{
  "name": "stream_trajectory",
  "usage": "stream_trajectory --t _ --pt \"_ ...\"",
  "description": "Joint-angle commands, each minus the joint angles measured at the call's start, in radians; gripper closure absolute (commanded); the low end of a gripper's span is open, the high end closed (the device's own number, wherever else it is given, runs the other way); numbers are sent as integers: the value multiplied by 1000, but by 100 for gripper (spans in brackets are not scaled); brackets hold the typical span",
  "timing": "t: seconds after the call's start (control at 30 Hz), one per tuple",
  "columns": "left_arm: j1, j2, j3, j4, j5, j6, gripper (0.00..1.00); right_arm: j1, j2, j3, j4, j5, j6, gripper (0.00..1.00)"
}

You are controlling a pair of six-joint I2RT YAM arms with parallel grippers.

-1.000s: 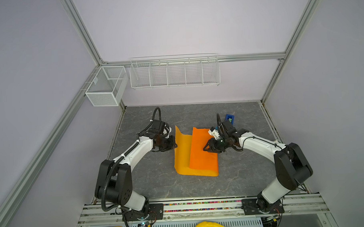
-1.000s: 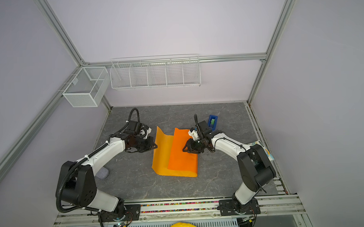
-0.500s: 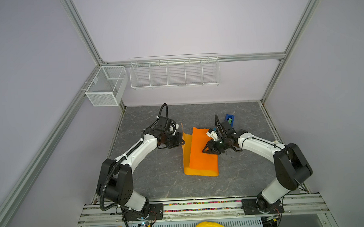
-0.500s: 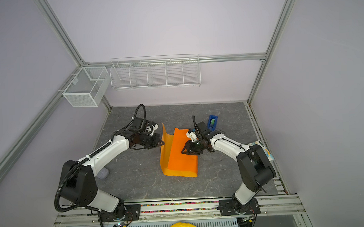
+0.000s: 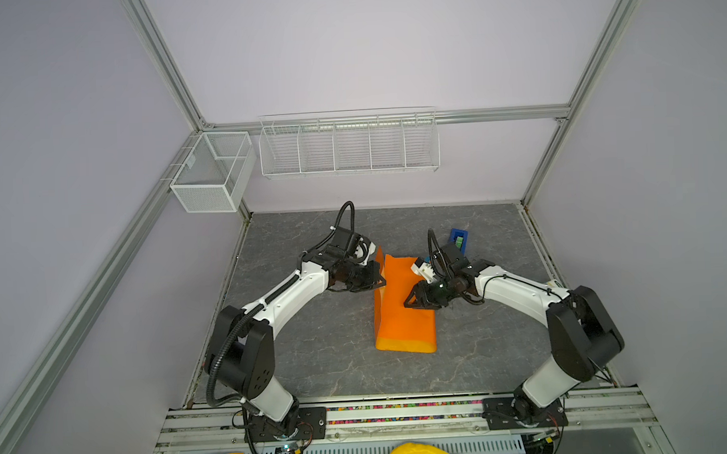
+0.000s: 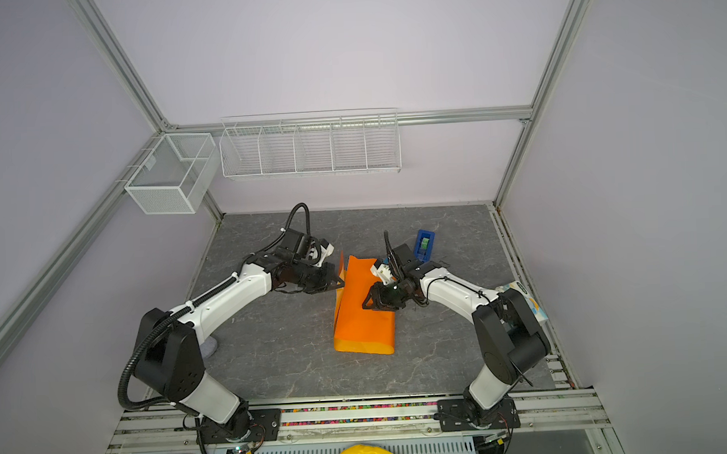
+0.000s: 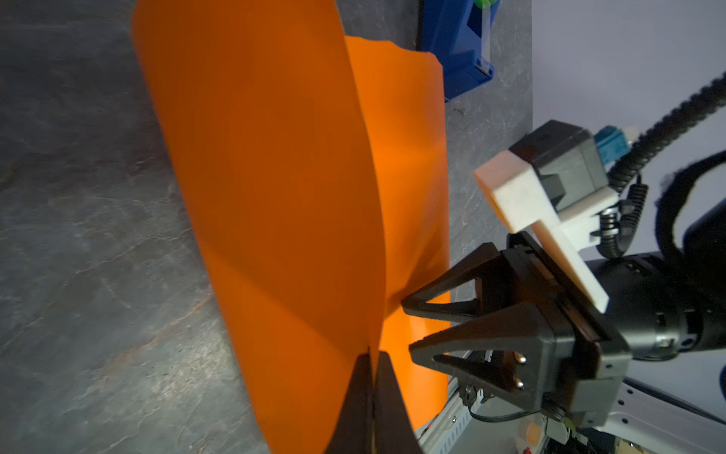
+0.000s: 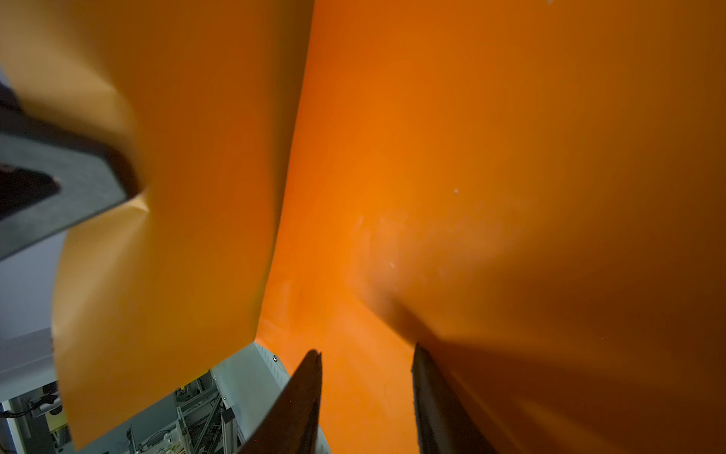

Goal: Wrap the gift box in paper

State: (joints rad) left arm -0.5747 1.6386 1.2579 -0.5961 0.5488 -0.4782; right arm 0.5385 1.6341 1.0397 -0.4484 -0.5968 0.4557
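The orange paper lies mid-table, its right half folded over a raised bulk. The gift box is hidden under it. My left gripper is shut on the paper's left flap, which it holds up on edge beside the covered bulk. From the other side my right gripper rests on the folded-over paper, jaws apart with nothing pinched between them. The left wrist view shows its two dark fingers touching the sheet.
A bright-blue tape dispenser stands behind the right gripper. A patterned packet lies at the table's right edge behind the right arm. White wire baskets hang on the walls.
My left gripper has moved right with the paper's left flap, raising it from a low curl to nearly upright against the covered bulk. The right gripper has hardly moved.
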Motion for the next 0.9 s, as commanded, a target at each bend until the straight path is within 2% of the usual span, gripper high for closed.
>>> stream_trajectory --t 0.0,0.2,0.5,0.67,0.87 --pt "-49 61 57 -6 17 -8 100 17 21 -51 -137 29 -11 58" --pt "-104 158 100 -45 -1 -5 100 18 11 -52 -132 37 -6 58" --pt "-113 212 73 -58 -38 -31 100 16 -17 -46 -121 45 12 58" --pt "-113 227 66 -67 -53 -33 100 3 -107 -29 -136 49 34 56" --pt "-113 225 51 -68 -62 -33 100 -89 -241 -41 -212 174 34 48"
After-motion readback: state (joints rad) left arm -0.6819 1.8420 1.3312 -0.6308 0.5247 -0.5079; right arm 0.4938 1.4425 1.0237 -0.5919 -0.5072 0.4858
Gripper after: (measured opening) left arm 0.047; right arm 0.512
